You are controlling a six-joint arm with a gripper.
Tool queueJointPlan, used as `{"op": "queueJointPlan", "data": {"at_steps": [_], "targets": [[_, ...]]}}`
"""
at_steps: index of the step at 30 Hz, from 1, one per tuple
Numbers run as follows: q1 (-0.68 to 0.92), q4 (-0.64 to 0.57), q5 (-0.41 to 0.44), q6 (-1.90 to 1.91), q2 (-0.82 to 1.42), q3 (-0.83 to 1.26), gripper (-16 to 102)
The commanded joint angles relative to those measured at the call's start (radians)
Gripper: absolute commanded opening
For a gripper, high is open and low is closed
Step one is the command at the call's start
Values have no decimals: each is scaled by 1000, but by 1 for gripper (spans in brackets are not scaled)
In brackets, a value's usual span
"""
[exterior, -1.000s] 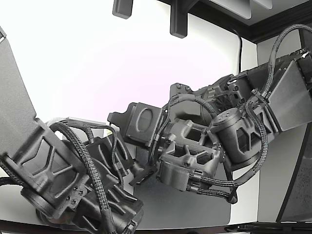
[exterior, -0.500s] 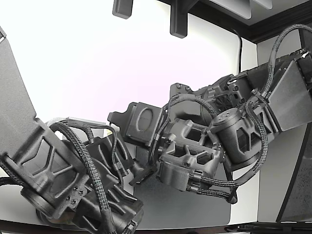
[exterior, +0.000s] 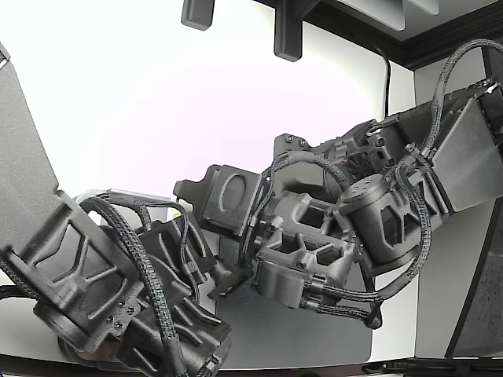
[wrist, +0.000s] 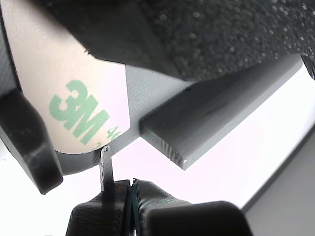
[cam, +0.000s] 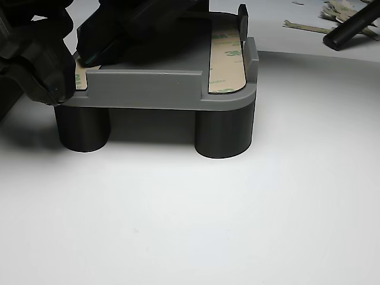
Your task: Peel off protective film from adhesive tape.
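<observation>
The grey part stands on dark round legs and carries two tan strips of protective film printed 3M, one along its right side and one at its left corner. In the wrist view the film lies flat on the part. My gripper has its jaws together along a thin seam. A thin tip reaches up from them to the film's rounded corner. In the other view the dark gripper covers that left corner. In the exterior view the gripper sits low between the two arms.
A second dark arm fills the exterior view's lower left, close to the gripper. Scraps of peeled film and a black rod lie at the back right of the white table.
Almost nothing differs; the arm on the exterior view's right has shifted very slightly.
</observation>
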Motion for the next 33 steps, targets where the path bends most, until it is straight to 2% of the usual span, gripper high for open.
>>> {"op": "queueJointPlan", "data": {"at_steps": [1, 33], "targets": [[-5, 0, 6, 2, 12, -34, -11], [0, 9, 11, 11, 3, -44, -11]]}}
